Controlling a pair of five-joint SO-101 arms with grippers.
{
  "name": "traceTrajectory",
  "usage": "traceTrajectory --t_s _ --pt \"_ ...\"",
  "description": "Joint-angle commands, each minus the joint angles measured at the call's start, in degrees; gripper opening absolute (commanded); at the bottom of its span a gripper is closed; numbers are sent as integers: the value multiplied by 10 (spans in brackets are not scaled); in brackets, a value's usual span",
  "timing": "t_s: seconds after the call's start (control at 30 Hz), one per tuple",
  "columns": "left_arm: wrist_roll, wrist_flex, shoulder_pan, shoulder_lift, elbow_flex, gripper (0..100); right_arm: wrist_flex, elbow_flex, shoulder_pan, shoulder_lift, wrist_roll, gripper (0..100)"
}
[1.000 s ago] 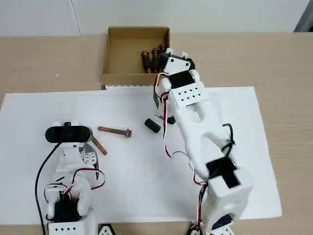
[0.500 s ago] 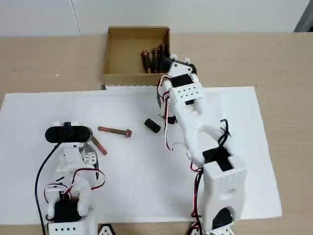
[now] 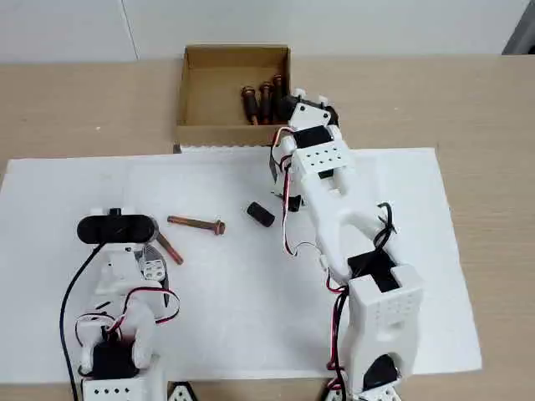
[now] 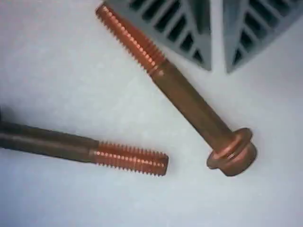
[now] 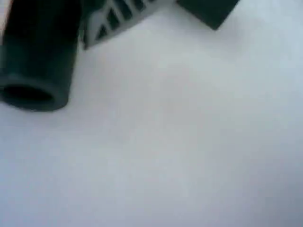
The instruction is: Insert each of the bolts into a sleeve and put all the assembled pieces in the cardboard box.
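A black sleeve (image 3: 260,215) lies on the white paper, and in the right wrist view the sleeve (image 5: 38,56) has its hollow end toward me. My right gripper (image 3: 282,194) hangs low right at it, open, with the sleeve between its fingers (image 5: 118,19). Two copper bolts lie loose: one bolt (image 3: 196,223) lies mid-paper, and another bolt (image 4: 189,101) lies slanted under my left gripper (image 4: 218,66). That gripper's fingers (image 4: 184,28) stand nearly together, holding nothing. The cardboard box (image 3: 201,88) holds several assembled pieces (image 3: 263,100) in its right half.
White paper (image 3: 217,317) covers the wooden table in front of the box. The right arm (image 3: 334,209) stretches from the near edge up to the box's front right corner. The left arm (image 3: 117,334) stays folded at the near left.
The right arm has barely moved and is still at the box's front right corner. The left arm, bolts and sleeve have not moved.
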Motion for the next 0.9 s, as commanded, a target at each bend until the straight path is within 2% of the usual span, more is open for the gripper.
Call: traceTrajectory --t_s 0.0,0.1,0.23,0.5,0.73,0.87 --pt "-1 -11 -1 -5 -2 6 -8 -1 3 -4 -4 117" --pt "-1 -11 -1 -5 -2 6 -6 -2 2 9 -4 102" --pt "-1 -11 -1 -5 -2 6 -3 -3 0 22 -4 0" --pt "-1 -11 0 -5 -2 6 10 -17 -5 7 -4 2" --pt "-1 -11 0 -5 -2 6 74 -71 -38 -96 -3 2" --pt "-1 -11 0 -5 -2 6 99 -74 -58 -185 23 2"
